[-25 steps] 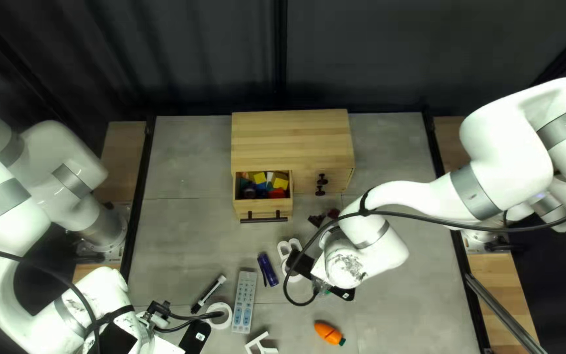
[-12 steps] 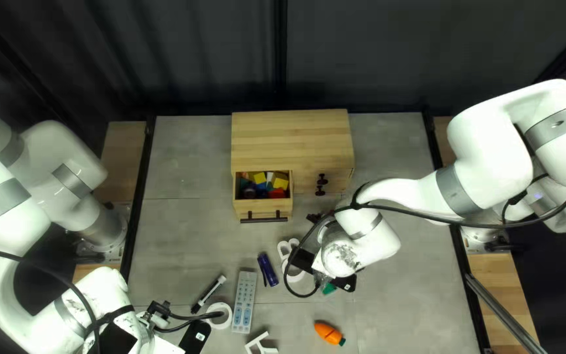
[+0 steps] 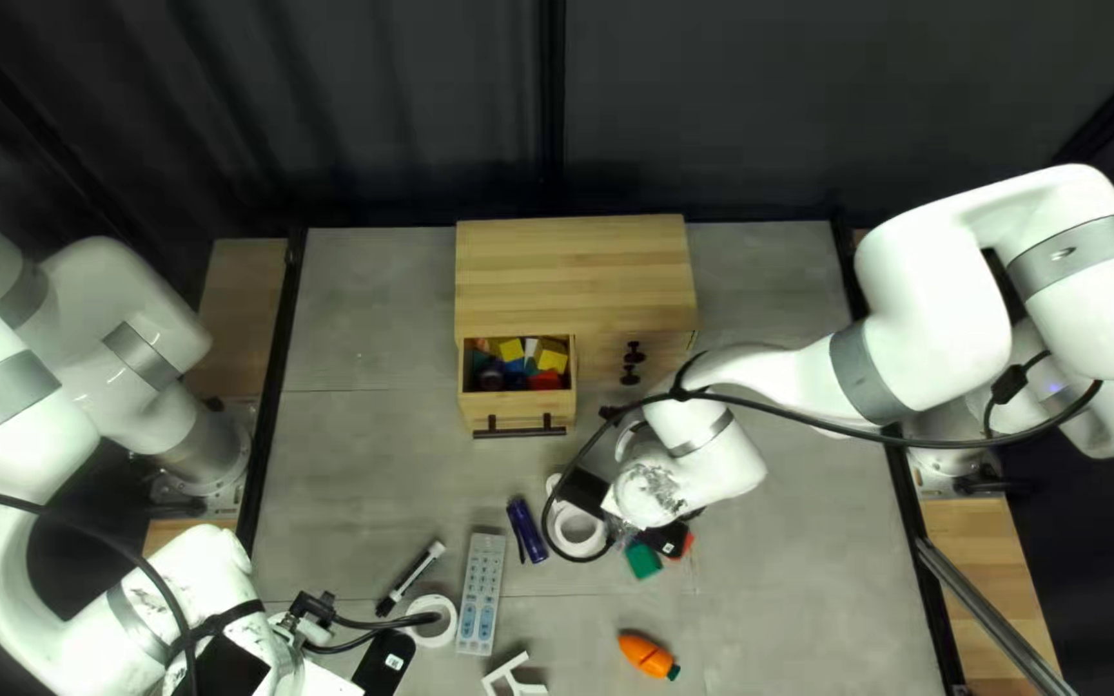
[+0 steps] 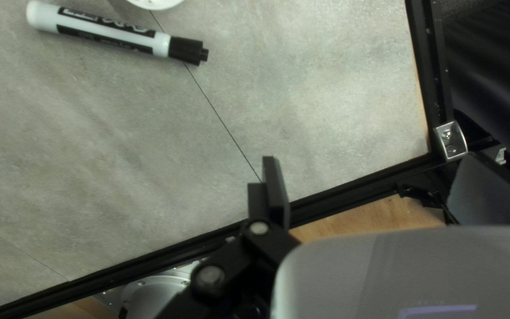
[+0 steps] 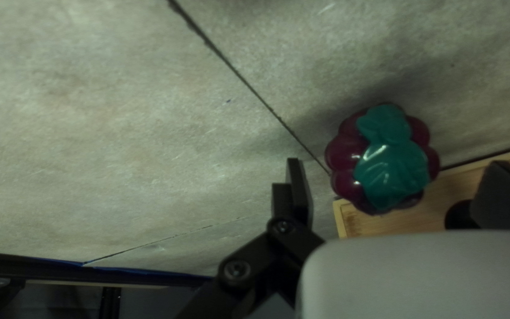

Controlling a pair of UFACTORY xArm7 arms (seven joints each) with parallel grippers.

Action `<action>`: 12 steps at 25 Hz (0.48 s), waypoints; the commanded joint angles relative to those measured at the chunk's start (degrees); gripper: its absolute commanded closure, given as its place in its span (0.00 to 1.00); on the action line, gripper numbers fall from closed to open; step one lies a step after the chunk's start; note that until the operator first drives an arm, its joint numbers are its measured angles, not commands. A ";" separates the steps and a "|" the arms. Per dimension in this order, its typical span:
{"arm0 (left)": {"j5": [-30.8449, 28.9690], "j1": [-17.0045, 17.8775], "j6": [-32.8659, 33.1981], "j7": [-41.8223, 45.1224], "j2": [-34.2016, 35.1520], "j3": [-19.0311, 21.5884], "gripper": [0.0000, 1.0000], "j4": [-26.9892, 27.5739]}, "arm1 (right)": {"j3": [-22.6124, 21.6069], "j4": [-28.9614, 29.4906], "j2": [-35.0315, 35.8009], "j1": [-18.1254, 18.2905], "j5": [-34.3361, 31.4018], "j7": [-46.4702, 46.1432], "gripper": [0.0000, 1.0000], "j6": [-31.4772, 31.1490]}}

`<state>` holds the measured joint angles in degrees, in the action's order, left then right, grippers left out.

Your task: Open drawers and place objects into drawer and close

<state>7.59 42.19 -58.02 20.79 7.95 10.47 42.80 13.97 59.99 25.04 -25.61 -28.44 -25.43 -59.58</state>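
- Toy fruit [image 5: 386,158]: ahead of the right gripper [image 5: 396,166], whose fingers stand apart, empty; centre before squeezing.
- Extended drawer [image 3: 518,418], upper centre of the top left view: clear its front before release.
- Left gripper [image 4: 372,159]: fingers parted, empty.

Rounded white arms [image 3: 931,284] wear grey bands [image 3: 861,374] and black cables [image 3: 789,410], with dark scuffs [image 3: 651,487] on the right.

Top left view: from above the near edge of the surface [image 3: 364,490], slanting down toward the curtain [image 3: 712,103]. Both wrist views face downward, closer; the left shares the marker [image 4: 110,32] with it.
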 commanded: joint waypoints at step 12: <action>0.00 0.00 0.00 0.00 0.00 0.00 0.00 0.00 | 1.51 13.91 -6.46 -4.97 -0.57 13.19 1.00 -19.54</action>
<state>7.59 42.19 -58.02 20.79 7.95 10.47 42.80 14.80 69.52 20.59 -29.20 -27.87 -16.28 -74.32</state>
